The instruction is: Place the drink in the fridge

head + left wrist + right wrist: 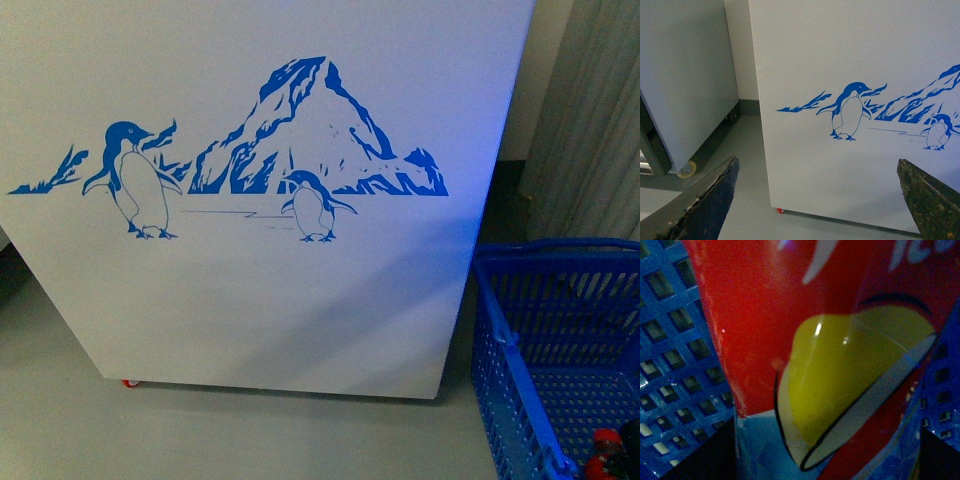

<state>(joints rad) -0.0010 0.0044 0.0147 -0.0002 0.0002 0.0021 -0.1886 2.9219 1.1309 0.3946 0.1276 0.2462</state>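
The fridge (300, 300) fills the front view as a white wall with a blue penguin-and-mountain decal; its top is out of frame. It also faces the left wrist camera (840, 165). My left gripper (820, 200) hangs open in front of it, empty, its dark fingers (705, 205) far apart. The drink (790, 300) fills the right wrist view: a red wrap label with a yellow lemon picture, inside the blue basket (675, 340). My right gripper (827, 460) is open around it, the fingers dark at either side. A red cap (603, 442) shows low in the basket.
The blue plastic basket (560, 300) stands on the grey floor right of the fridge. A plain grey-white cabinet (685, 75) stands to the fridge's left with a floor gap between them. A red caster (131, 383) sits under the fridge's corner. Curtains hang at far right.
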